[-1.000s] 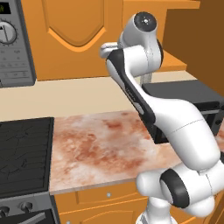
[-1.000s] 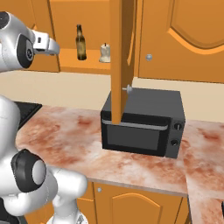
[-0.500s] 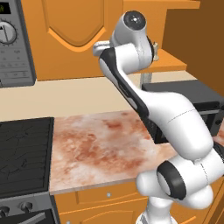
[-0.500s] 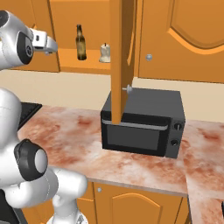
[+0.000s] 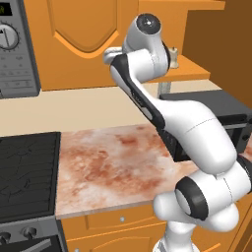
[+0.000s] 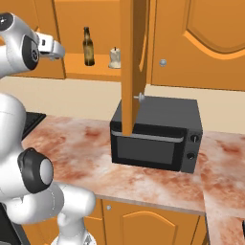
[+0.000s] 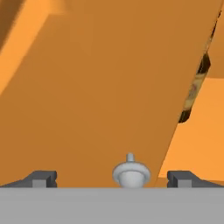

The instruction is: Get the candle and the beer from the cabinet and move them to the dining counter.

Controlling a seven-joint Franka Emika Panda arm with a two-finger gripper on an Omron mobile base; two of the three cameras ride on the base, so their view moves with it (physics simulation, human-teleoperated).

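Over the last second the arm was swung left and raised; gripper [image 7: 112, 180] was kept spread wide around the door knob [image 7: 131, 173]. Beer [image 6: 88, 46] and candle [image 6: 114, 58] were left standing on the open cabinet [image 6: 95, 72] shelf, ungrasped.

You are looking along the gripper [image 7: 112, 178] at an orange cabinet door [image 7: 100, 87], which slants across most of the frame. The two dark fingertips [image 7: 41, 178] stand wide apart at the bottom, and a small round silver knob [image 7: 131, 173] on the door sits between them, a little right of centre and touching neither. Past the door's right edge you can see a strip of the beer [image 7: 194, 89], its brown glass and tan label showing against the orange cabinet [image 7: 205, 131] interior.
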